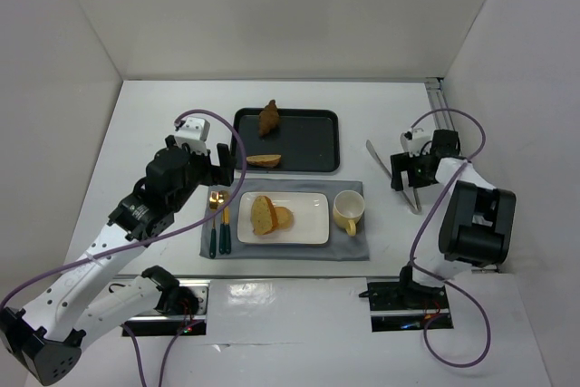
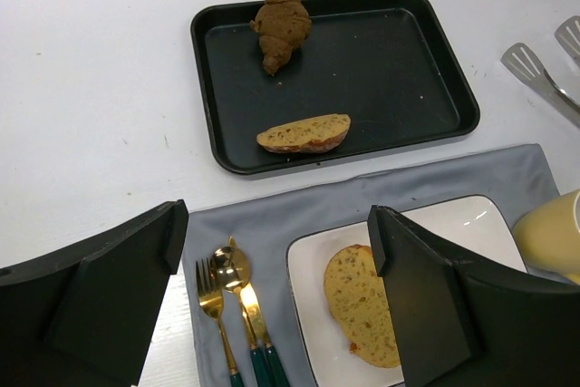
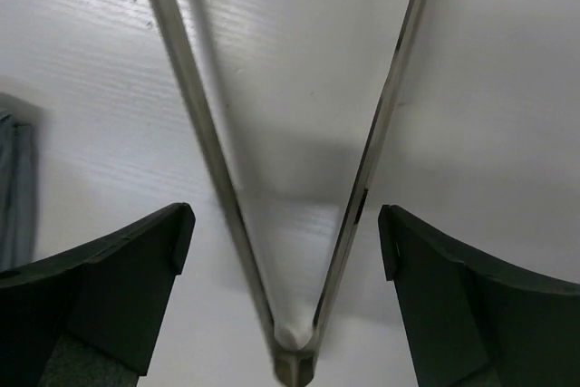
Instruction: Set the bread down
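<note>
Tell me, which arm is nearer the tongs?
Right. The right end effector sits open astride the tongs; the left end effector is far off, by the black tray.

All I get on my feed is a plain white box: matte white worktop (image 1: 154, 124), white back wall (image 1: 290, 6), left wall (image 1: 45, 88) and right wall (image 1: 530, 61). A metal rail (image 1: 436, 85) sits at the worktop's far right corner. The light's soft and even, and a glossy strip (image 1: 290, 301) along the near edge catches some glare.
</note>
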